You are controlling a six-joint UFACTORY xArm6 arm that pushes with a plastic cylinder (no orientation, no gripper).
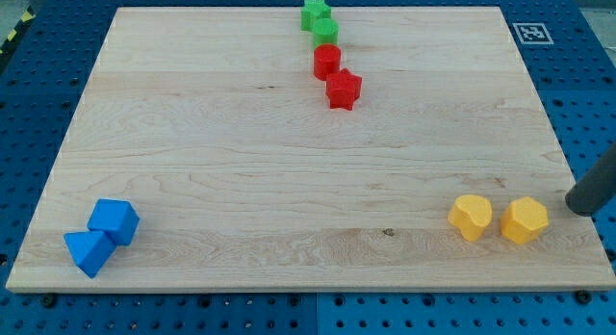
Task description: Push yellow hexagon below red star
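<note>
Resting at the desk's [289, 162] 3 o'clock edge, my tip [580, 209] sits just beside the yellow hexagon [525, 220], at about its 2 o'clock and apart from it by a thin gap; the arm carries no hand, only this bare rod, so nothing is held or clamped. A second yellow block [471, 218], rounder and harder to name by shape, lies just at the hexagon's 9 o'clock, the two nearly touching. Well apart, toward 11 o'clock across open wood, the red star [344, 89] stands with a red cylinder [327, 62] touching it at 11 o'clock, a green cylinder-like block [325, 31] beyond that and a green star [315, 12] at the far edge. Two blue blocks [102, 237] huddle at the 8 o'clock corner, out of play. The chief risk, as it looks from here: a push straight toward 9 o'clock would drive the hexagon into its yellow neighbour and shove both along together. A glancing contact on a hexagon face could also spin it off line, or slide it toward the near 6 o'clock edge. Arriving too hard near the star could knock the red pair and spoil the target spot
</note>
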